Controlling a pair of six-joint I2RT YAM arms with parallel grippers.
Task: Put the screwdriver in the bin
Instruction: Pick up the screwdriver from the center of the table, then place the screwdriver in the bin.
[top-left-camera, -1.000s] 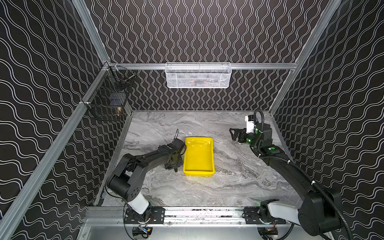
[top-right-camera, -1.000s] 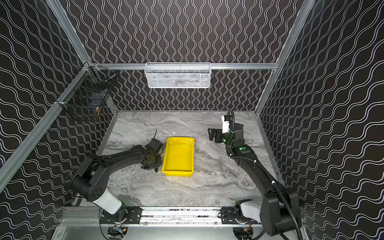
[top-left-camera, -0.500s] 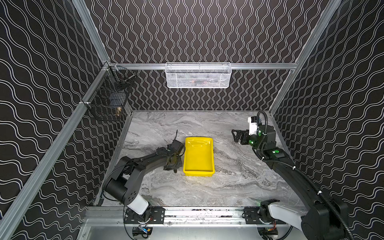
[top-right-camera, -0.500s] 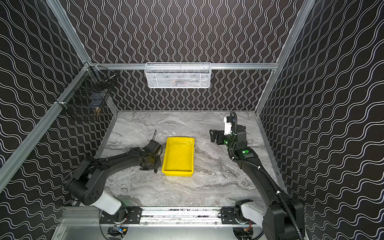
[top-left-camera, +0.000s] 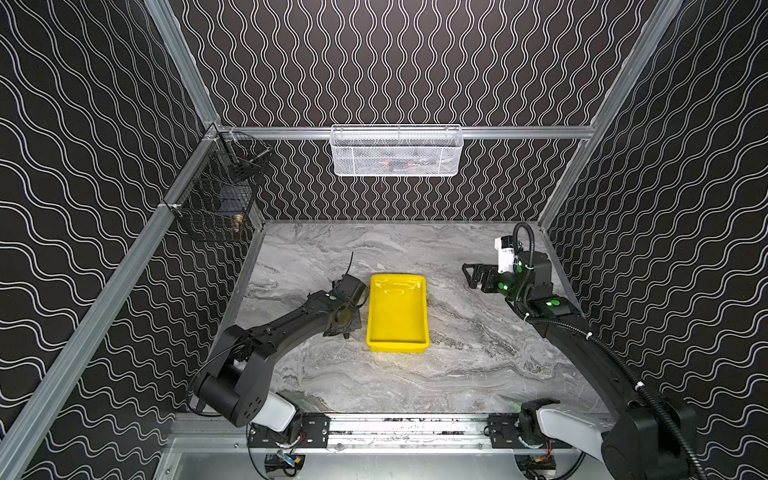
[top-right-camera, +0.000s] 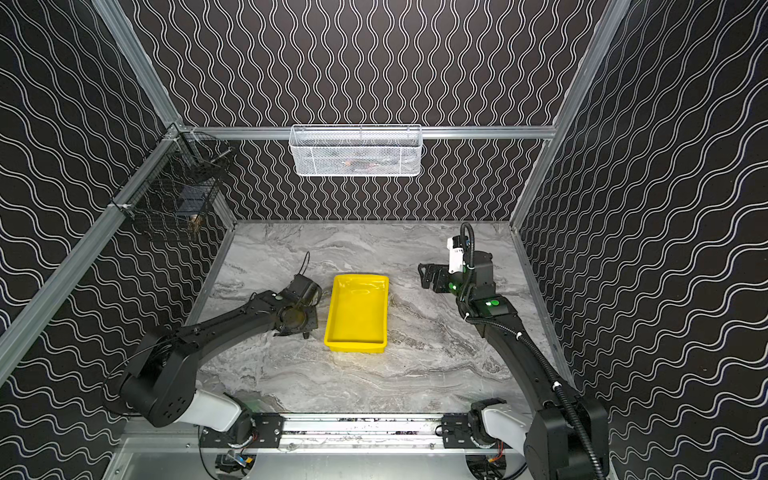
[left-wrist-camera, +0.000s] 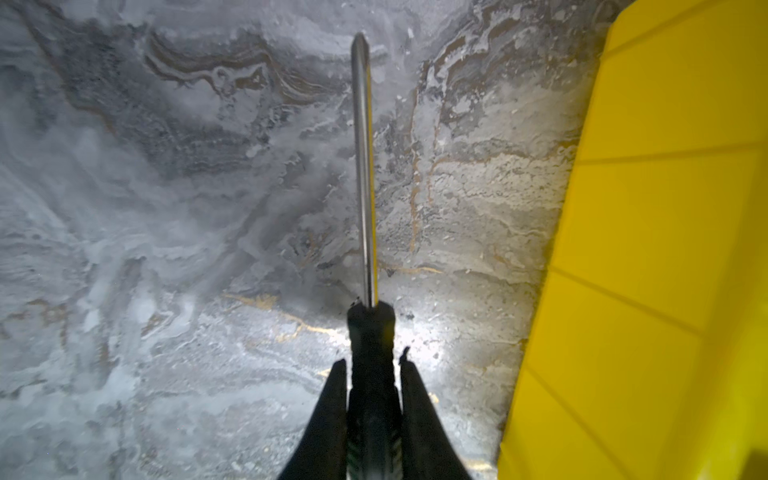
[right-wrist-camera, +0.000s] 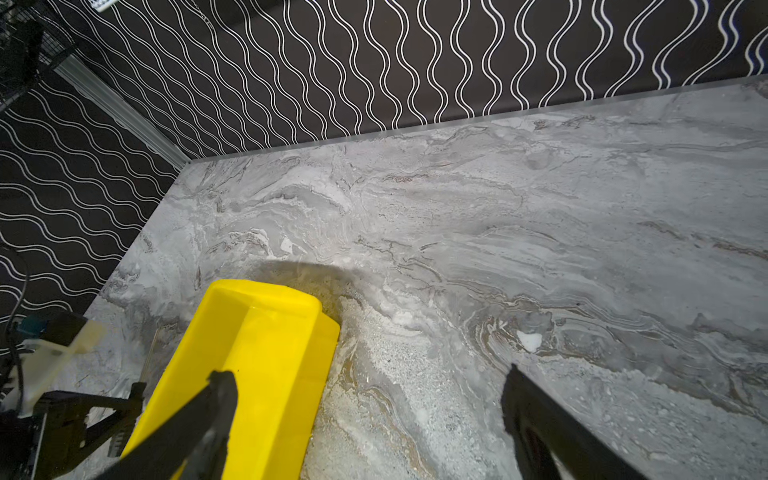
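Left claw (left-wrist-camera: 373, 374) is clamped on the black handle of the screwdriver (left-wrist-camera: 365, 174), shaft pointing out over the marble worktop (left-wrist-camera: 166, 249), just beside the yellow bin (left-wrist-camera: 665, 249) and outside it. Right claw (right-wrist-camera: 365, 386) stands wide, holding nothing, above the worktop near the bin.

Twin high front views of the whole cell; wrist cameras close over the marble tabletop (left-wrist-camera: 166, 249), sharing the bin (right-wrist-camera: 266, 332).

even bright light, wrist views softly blurred.

Black arms (top-left-camera: 286, 328) — white bases, green lights
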